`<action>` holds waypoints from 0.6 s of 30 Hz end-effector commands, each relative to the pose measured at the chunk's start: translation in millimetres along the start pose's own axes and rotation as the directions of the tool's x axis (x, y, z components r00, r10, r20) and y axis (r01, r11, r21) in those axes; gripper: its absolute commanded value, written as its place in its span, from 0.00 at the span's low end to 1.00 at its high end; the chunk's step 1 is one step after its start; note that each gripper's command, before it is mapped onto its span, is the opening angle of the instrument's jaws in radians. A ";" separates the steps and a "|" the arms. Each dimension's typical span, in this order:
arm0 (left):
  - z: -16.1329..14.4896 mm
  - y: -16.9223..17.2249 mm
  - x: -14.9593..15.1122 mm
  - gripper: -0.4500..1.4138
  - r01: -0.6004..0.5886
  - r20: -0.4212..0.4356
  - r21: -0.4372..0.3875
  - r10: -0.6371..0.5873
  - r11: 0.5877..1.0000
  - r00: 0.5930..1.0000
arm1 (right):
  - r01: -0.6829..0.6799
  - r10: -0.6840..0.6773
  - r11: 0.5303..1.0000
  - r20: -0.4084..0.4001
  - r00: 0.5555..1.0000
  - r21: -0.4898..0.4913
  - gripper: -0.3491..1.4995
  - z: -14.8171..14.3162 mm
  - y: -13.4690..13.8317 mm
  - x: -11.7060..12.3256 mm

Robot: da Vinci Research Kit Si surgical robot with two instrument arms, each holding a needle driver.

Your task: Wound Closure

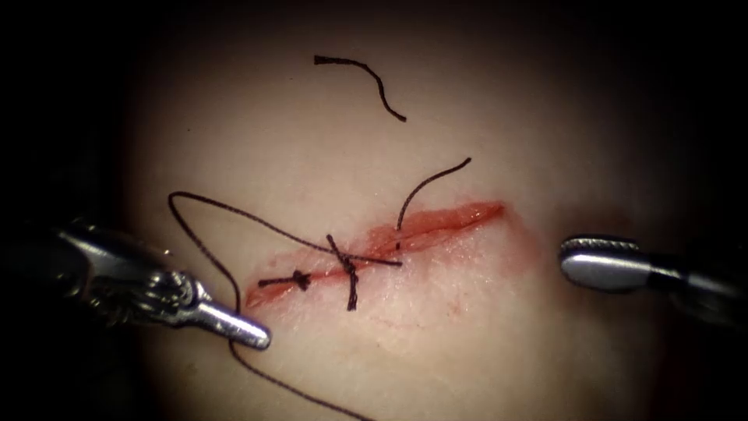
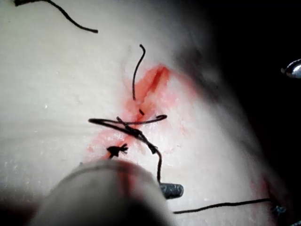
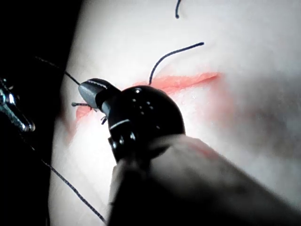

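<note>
Lying across the middle is the cut (image 1: 389, 242) in the tissue (image 1: 273, 132), red and wet with red fluid (image 1: 460, 218) at its right end. Two stitches already cross it: a small knot (image 1: 300, 279) near the left end and a longer stitch (image 1: 347, 273) just to its right. The right half of the cut is not closed yet.

The left claw (image 1: 245, 331) sits low, beside the left end of the cut. Its two jaws look pressed together into one thin point. The long thread (image 1: 204, 238) runs from the stitches, loops out to the left, comes down past the claw's tip and goes on down and away. It seems pinched there, but the thread may just pass behind the tip, so this is a guess.

The right claw (image 1: 604, 265) waits off to the right of the cut, well apart from it. Its jaws look shut and it holds nothing.

No needle can be picked out. One thread end (image 1: 428, 185) sticks up out of the open part of the cut. A cut piece of thread (image 1: 362, 78) lies loose far up on the tissue.

This looks like a thread-handling step, with about half of the closing done. The next move calls for care: the long thread should stay free of the finished stitches, and any pull on it should be soft so the knots do not tear the tissue.
</note>
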 end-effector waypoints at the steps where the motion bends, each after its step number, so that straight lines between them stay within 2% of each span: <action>1: 0.6 -0.5 0.1 0.00 0.000 0.002 -0.004 0.000 1.000 1.000 | 0.013 -0.013 1.000 -0.011 1.000 -0.004 0.00 2.4 0.1 -0.2; 3: 0.9 -0.2 0.2 0.00 0.005 0.036 -0.010 -0.005 1.000 0.999 | 0.121 -0.121 0.993 -0.020 0.992 -0.015 0.00 5.1 0.8 -0.9; 6: 1.5 1.1 0.5 0.00 -0.112 0.107 0.008 0.111 0.994 0.988 | 0.259 -0.259 0.966 -0.014 0.966 0.006 0.00 9.2 2.2 -2.0; 7: 2.1 2.8 0.7 0.00 -0.236 0.179 0.027 0.228 0.971 0.957 | 0.319 -0.319 0.947 -0.001 0.948 0.043 0.00 11.5 3.0 -2.4; 10: 4.2 5.5 0.9 0.00 -0.368 0.303 0.070 0.332 0.927 0.893 | 0.406 -0.409 0.912 0.045 0.912 0.059 0.00 17.1 5.4 -1.7; 11: 4.2 5.5 0.9 0.00 -0.368 0.303 0.070 0.332 0.927 0.893 | 0.406 -0.409 0.912 0.045 0.912 0.059 0.00 17.1 5.4 -1.7; 12: 5.0 5.1 0.8 0.00 -0.388 0.342 0.091 0.337 0.917 0.877 | 0.446 -0.450 0.893 0.072 0.890 0.057 0.00 18.9 6.7 -1.5; 13: 5.0 5.1 0.8 0.00 -0.388 0.342 0.091 0.337 0.917 0.877 | 0.446 -0.450 0.893 0.072 0.890 0.057 0.00 18.9 6.7 -1.5; 14: 5.7 4.5 0.4 0.00 -0.424 0.400 0.119 0.347 0.898 0.848 | 0.454 -0.457 0.889 0.079 0.886 0.061 0.00 20.1 7.6 -1.8; 15: 5.7 4.5 0.4 0.00 -0.424 0.400 0.119 0.347 0.898 0.848 | 0.454 -0.457 0.889 0.079 0.886 0.061 0.00 20.1 7.6 -1.8; 16: 5.8 4.3 0.3 0.00 -0.441 0.417 0.121 0.357 0.889 0.836 | 0.459 -0.463 0.886 0.080 0.883 0.065 0.00 20.5 8.1 -2.2; 17: 5.7 4.1 0.1 0.00 -0.487 0.452 0.108 0.393 0.867 0.800 | 0.473 -0.480 0.877 0.112 0.870 0.090 0.00 21.1 9.3 -3.5; 18: 5.7 4.1 0.1 0.00 -0.487 0.452 0.108 0.393 0.867 0.800 | 0.473 -0.480 0.877 0.112 0.870 0.090 0.00 21.1 9.3 -3.5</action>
